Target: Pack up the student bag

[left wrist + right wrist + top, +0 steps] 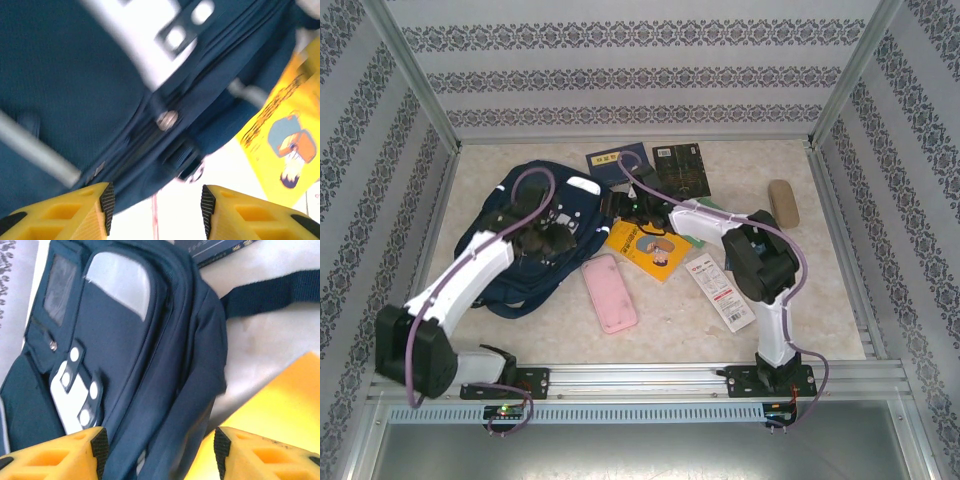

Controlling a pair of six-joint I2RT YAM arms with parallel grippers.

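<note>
The student bag (525, 262) is a navy backpack with grey patches, lying flat on the left half of the table. My left gripper (548, 238) hovers over its middle. In the left wrist view that gripper (157, 210) is open, and the bag's (75, 90) zippered edge and a zip puller (187, 162) lie just beyond its fingertips. My right gripper (620, 205) is at the bag's right edge. In the right wrist view it (160, 450) is open, with the bag's (125, 355) side fold lying loose between the pads. A strap (272, 292) trails off to the right.
A yellow book (645, 250) lies right of the bag, a pink case (610, 292) in front of it and a white box (720, 290) further right. Two dark books (682, 168) lie at the back, and a tan case (783, 203) at the far right.
</note>
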